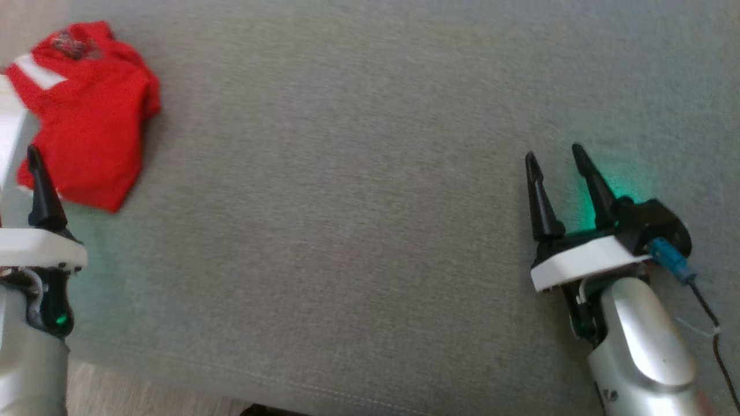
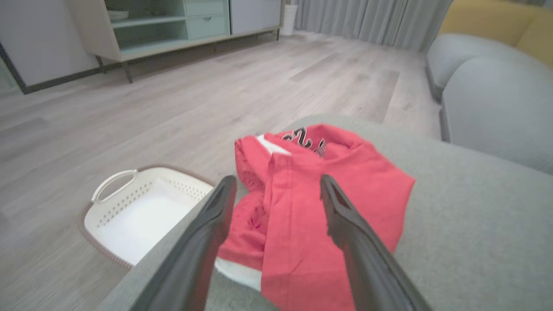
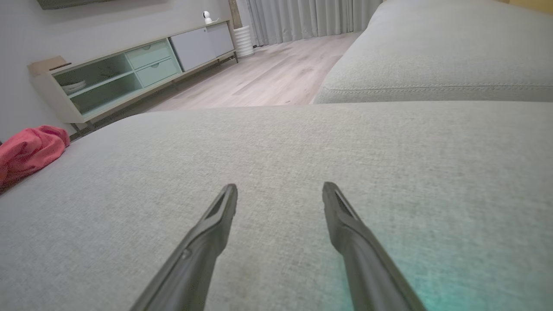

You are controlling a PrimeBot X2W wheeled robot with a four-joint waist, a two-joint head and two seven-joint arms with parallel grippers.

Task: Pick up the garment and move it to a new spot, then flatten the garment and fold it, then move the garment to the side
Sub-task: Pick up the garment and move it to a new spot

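The garment is found bunched, not neatly folded, at the far left edge of the grey cushion, and, with the left gripper and right gripper both spread wide and empty, pick-up, flattening and folding are judged outstanding.

Bare cushion lies open; garment crowds its left corner.

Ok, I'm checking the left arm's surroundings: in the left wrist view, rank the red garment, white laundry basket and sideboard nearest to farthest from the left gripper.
1. Red garment, just ahead, on the grey cushion.
2. White laundry basket, on the floor, lower left.
3. Sideboard, across the floor, top left.
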